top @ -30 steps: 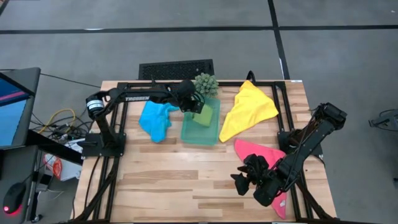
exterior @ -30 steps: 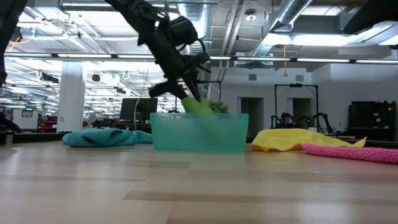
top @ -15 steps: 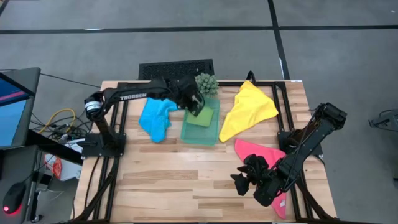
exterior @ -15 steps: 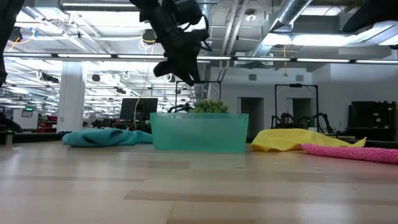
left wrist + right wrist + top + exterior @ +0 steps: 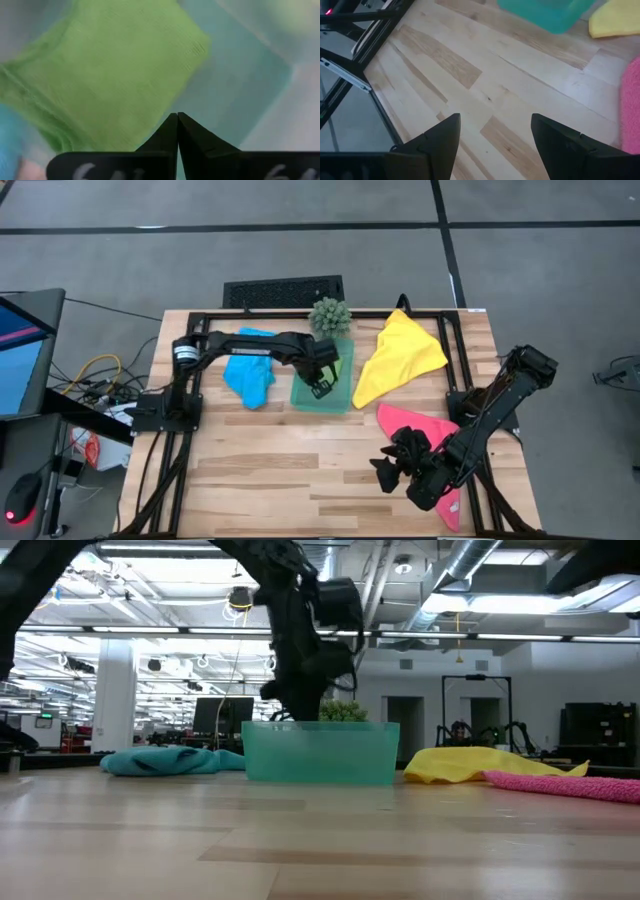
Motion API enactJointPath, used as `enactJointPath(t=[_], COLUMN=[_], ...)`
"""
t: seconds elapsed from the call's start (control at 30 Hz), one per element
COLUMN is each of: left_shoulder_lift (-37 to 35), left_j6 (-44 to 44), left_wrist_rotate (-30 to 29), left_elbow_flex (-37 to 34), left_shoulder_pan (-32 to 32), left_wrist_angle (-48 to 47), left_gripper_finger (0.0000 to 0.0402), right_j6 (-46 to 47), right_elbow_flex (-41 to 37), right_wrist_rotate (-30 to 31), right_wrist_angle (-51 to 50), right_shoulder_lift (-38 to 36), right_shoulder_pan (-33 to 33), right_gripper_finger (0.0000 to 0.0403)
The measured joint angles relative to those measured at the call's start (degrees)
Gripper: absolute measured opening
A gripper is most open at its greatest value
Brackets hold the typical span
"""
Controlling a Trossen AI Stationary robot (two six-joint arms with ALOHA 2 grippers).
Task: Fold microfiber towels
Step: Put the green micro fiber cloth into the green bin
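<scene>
**Left gripper closed inside the tray, right arm waiting**

The left gripper (image 5: 321, 387) reaches down into the teal tray (image 5: 303, 397), its two fingers pressed together with nothing between them; the left wrist view shows the fingertips (image 5: 177, 131) meeting just over the lime green towel (image 5: 107, 80), which lies folded inside the tray. At the tray's 9 o'clock sits the blue towel (image 5: 250, 372), bunched on the wooden table (image 5: 280, 470). At its 12 o'clock stands the spiky green plant (image 5: 330, 315). At 3 o'clock the yellow towel (image 5: 398, 356) is spread out, and the pink towel (image 5: 425, 425) lies at roughly 4 o'clock. The right gripper (image 5: 395, 470) waits beside the pink towel with fingers spread apart, holding nothing.
</scene>
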Motion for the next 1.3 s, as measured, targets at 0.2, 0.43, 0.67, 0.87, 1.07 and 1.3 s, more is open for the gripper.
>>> enactJointPath(t=[0.2, 0.43, 0.67, 0.87, 1.07, 1.3], left_shoulder_lift=[5.2, 9.5, 9.5, 9.5, 8.6, 8.8], left_j6=[2.3, 2.3, 3.2, 5.2, 12.8, 12.6], left_wrist_rotate=[-3.0, -1.3, -3.1, -3.0, -3.3, -6.2], left_elbow_flex=[3.9, 6.8, 10.9, 14.0, 20.9, 19.0], left_shoulder_pan=[0.1, 0.0, 0.8, 1.8, 2.1, 2.1], left_wrist_angle=[-2.1, -2.3, -0.6, -0.3, -21.0, -15.2], left_gripper_finger=[0.0, 0.0, 0.0, 0.0, 0.0, 0.0], right_j6=[1.2, 1.3, 1.3, 1.3, 1.3, 0.9], right_elbow_flex=[0.0, 0.0, 0.0, 0.0, 0.0, 0.0], right_wrist_rotate=[0.0, 0.0, 0.0, 0.0, 0.0, 0.0], right_wrist_angle=[0.6, 1.3, 1.8, 2.1, 2.6, 2.6], right_shoulder_lift=[0.0, 0.0, 0.0, 0.0, 0.0, 0.0], right_shoulder_pan=[0.0, 0.0, 0.0, 0.0, 0.0, 0.0], right_gripper_finger=[0.0269, 0.0269, 0.0269, 0.0269, 0.0269, 0.0269])
